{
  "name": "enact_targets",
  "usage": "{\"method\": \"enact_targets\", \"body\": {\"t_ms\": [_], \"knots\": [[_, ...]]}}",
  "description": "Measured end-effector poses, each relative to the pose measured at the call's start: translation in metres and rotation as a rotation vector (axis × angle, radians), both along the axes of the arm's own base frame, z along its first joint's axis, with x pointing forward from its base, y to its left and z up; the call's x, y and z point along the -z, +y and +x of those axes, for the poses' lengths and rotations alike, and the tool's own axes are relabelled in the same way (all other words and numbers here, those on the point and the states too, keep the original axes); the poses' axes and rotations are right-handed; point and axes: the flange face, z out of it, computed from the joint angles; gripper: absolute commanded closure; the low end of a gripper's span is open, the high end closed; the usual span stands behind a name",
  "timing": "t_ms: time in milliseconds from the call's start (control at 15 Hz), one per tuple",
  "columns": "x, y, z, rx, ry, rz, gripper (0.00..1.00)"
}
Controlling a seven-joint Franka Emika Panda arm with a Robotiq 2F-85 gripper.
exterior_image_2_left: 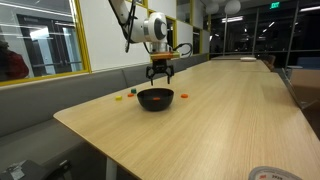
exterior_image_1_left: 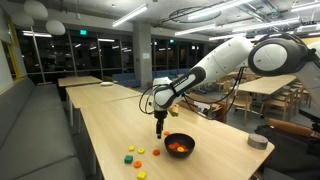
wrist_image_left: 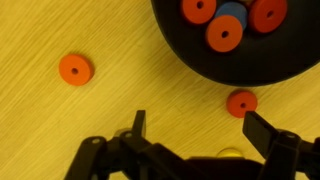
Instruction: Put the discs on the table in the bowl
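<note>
The black bowl (wrist_image_left: 240,45) sits on the light-wood table (wrist_image_left: 60,130) and holds several orange-red discs (wrist_image_left: 225,33). It also shows in both exterior views (exterior_image_1_left: 179,146) (exterior_image_2_left: 155,98). My gripper (wrist_image_left: 196,125) is open and empty, just above the table beside the bowl. One orange disc (wrist_image_left: 240,102) lies next to the bowl's rim, close to one fingertip. Another orange disc (wrist_image_left: 75,69) lies farther off on the table. A yellowish disc (wrist_image_left: 228,152) peeks out under the gripper body. More small pieces (exterior_image_1_left: 134,155) lie near the table's front edge.
A grey roll of tape (exterior_image_1_left: 258,143) lies at the table's edge, also low in an exterior view (exterior_image_2_left: 275,174). Other similar tables (exterior_image_1_left: 85,80) stand farther back. A bench (exterior_image_1_left: 35,120) runs along the windows beside the table.
</note>
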Motion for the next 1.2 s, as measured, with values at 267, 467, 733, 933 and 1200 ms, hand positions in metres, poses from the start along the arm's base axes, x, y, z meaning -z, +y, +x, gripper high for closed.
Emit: {"method": "enact_targets", "body": {"t_ms": [267,467,733,933,1200], "knots": [[0.014,0.001,0.002,0.028,0.011,0.036,0.00],[0.025,0.010,0.001,0.033,0.017,0.058,0.00],[0.041,0.025,-0.001,0.027,0.028,0.073,0.00],[0.051,0.036,-0.003,0.021,0.035,0.080,0.00],[0.062,0.047,-0.005,0.017,0.038,0.083,0.00]]}}
